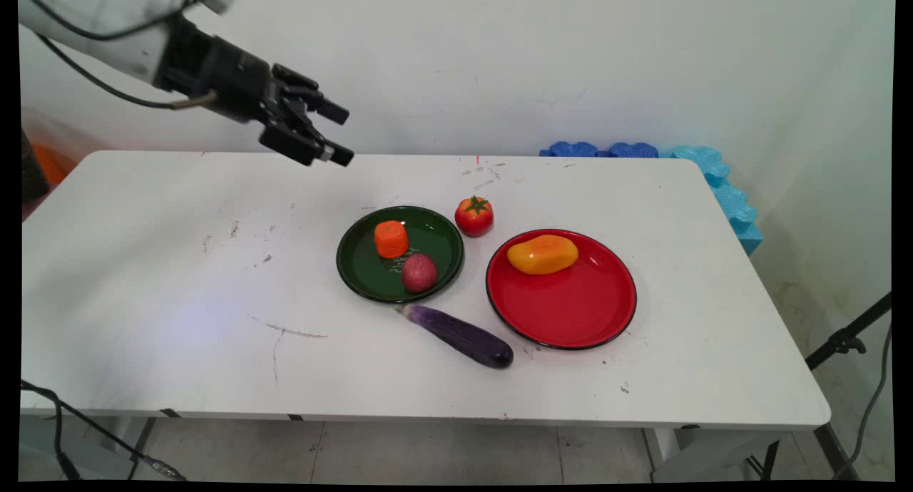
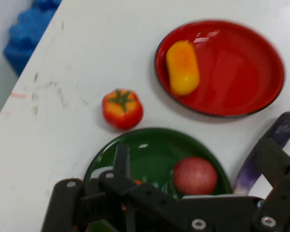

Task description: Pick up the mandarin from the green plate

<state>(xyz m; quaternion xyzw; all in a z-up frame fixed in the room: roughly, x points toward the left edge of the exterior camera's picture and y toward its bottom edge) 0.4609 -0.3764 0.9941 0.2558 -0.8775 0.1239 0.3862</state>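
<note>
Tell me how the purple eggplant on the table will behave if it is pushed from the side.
The long purple eggplant looks round in section and lies bare on the white table, so it would probably roll. Its glossy skin suggests it is slippery. It looks like a rigid toy, likely light.

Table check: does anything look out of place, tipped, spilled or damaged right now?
Nothing is spilled or broken. The tomato and eggplant lie on the bare table, off the plates; the eggplant's tip touches the green plate. The tabletop is scuffed. The gripper hangs open above, empty.
</note>
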